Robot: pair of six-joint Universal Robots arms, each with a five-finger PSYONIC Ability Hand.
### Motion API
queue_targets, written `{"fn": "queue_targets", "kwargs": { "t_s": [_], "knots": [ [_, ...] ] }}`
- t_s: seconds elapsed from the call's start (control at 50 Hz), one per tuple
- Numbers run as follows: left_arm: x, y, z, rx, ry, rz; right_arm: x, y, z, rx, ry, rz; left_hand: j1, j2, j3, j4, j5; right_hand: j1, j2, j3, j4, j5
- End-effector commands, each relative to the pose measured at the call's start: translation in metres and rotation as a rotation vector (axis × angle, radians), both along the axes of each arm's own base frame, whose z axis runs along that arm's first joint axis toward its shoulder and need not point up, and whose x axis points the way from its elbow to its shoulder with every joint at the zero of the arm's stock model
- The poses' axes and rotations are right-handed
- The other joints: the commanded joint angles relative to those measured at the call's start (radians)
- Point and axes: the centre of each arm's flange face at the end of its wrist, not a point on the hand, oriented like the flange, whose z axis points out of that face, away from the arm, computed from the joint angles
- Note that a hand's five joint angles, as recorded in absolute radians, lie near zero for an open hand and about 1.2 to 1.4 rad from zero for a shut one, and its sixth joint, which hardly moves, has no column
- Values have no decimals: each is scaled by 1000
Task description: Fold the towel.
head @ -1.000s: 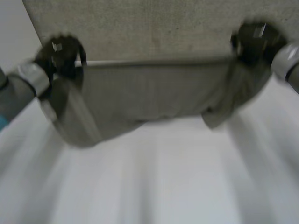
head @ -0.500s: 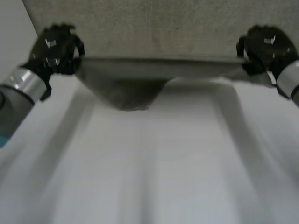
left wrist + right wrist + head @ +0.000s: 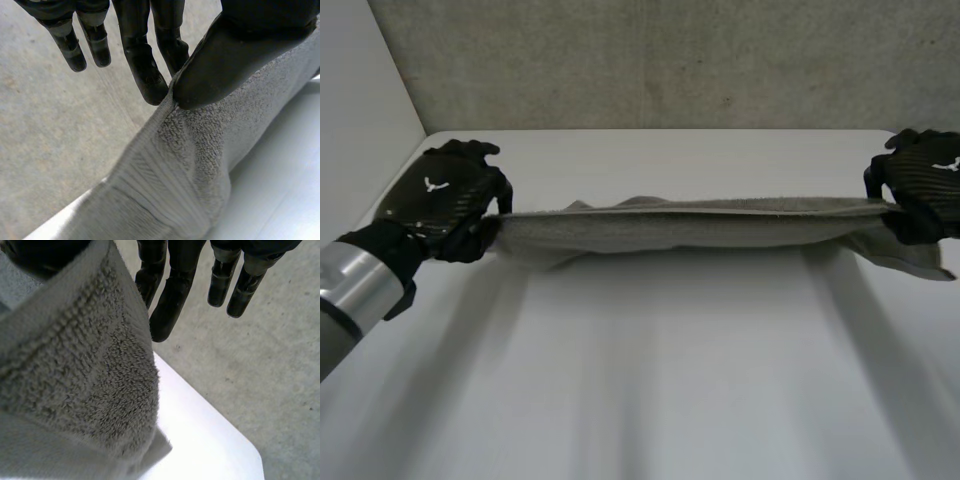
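a: where is the towel (image 3: 700, 225) hanging?
b: stretched well above the tabletop (image 3: 670, 360). the left hand (image 3: 445, 195) is pinching one end, the right hand (image 3: 920, 190) is pinching the other.
a: what is coming next?
b: i am guessing laying it flat, then folding it over.

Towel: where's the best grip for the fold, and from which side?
Grip the towel at its two ends, each from its own outer side, hem pinched between thumb and fingers. It spans as a long flat band over the table, so end grips keep it taut. The left hand and right hand pinch it so.
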Motion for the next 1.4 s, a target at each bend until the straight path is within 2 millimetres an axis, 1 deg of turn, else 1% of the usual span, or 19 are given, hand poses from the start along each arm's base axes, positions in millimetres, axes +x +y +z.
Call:
{"fn": "queue_targets", "kwargs": {
  "t_s": [0.02, 0.16, 0.36, 0.5, 0.56, 0.6, 0.62, 0.64, 0.66, 0.68, 0.7, 0.72, 0.74, 0.78, 0.82, 1.04, 1.22, 1.3, 1.4],
  "knots": [
    [11, 9, 34, -105, 16, 41, 0, 15, 25, -21, -18, 40, 116, 45, -51, -59, 71, 87, 63, -43, -76, 52],
    [17, -11, 44, -96, 70, 68, 4, 10, 28, -1, -12, 41, 116, 45, -51, -59, 71, 87, 63, -43, -76, 52],
    [8, -69, -6, 83, 66, 71, 31, -22, 1, 109, 41, 26, 116, 45, -51, -59, 71, 87, 63, -43, -76, 52],
    [-1, -107, -22, 99, 63, 56, 42, -60, -19, 106, 85, 11, 116, 45, -51, -59, 71, 87, 63, -43, -76, 52],
    [-8, -131, -12, 43, 71, 66, 55, -79, -9, 41, 79, 19, 116, 45, -51, -59, 71, 87, 63, -43, -76, 52],
    [-13, -151, 24, -91, 95, 119, 60, -89, 10, -34, 63, 6, 116, 45, -51, -59, 71, 87, 63, -43, -76, 52],
    [-13, -151, 24, -91, 95, 119, 64, -95, 37, -126, 33, -15, 116, 45, -51, -59, 71, 87, 63, -43, -76, 52],
    [-14, -156, 47, -164, 116, 143, 64, -95, 37, -127, 33, -16, 116, 45, -51, -59, 71, 87, 63, -43, -76, 52],
    [-14, -156, 47, -165, 116, 143, 64, -99, 70, -231, -23, -47, 116, 45, -51, -59, 71, 87, 63, -43, -76, 52],
    [-16, -156, 68, -225, 138, 155, 63, -97, 102, -329, -103, -64, 116, 45, -51, -59, 71, 87, 63, -43, -76, 52],
    [-16, -152, 86, -275, 153, 154, 63, -97, 102, -330, -103, -64, 116, 45, -51, -59, 71, 87, 63, -43, -76, 52],
    [-16, -152, 86, -275, 153, 154, 59, -92, 126, -402, -174, -68, 116, 45, -51, -59, 71, 87, 63, -43, -76, 52],
    [-17, -142, 110, -339, 174, 141, 56, -90, 137, -435, -222, -64, 116, 45, -51, -59, 71, 87, 63, -43, -76, 52],
    [-16, -131, 129, -393, 196, 125, 56, -89, 138, -437, -242, -46, 116, 45, -51, -59, 71, 87, 63, -43, -76, 52],
    [-14, -126, 136, -410, 212, 114, 55, -91, 129, -410, -235, -40, 116, 45, -51, -59, 71, 87, 63, -43, -76, 52],
    [-14, -114, 66, -206, 176, 65, 44, -76, 55, -198, -126, -50, 116, 45, -51, -59, 71, 87, 63, -43, -76, 52],
    [5, -75, 12, -78, 142, 47, 21, -49, -11, -16, -82, -27, 116, 45, -51, -59, 71, 87, 63, -43, -76, 52],
    [16, -52, 4, -54, 136, 36, 14, -39, -23, 13, -76, -23, 116, 45, -51, -59, 71, 87, 63, -43, -76, 52],
    [18, -22, 11, -46, 138, 21, -2, -26, -8, -29, -61, -50, 116, 45, -51, -59, 71, 87, 63, -43, -76, 52]
  ]
}}
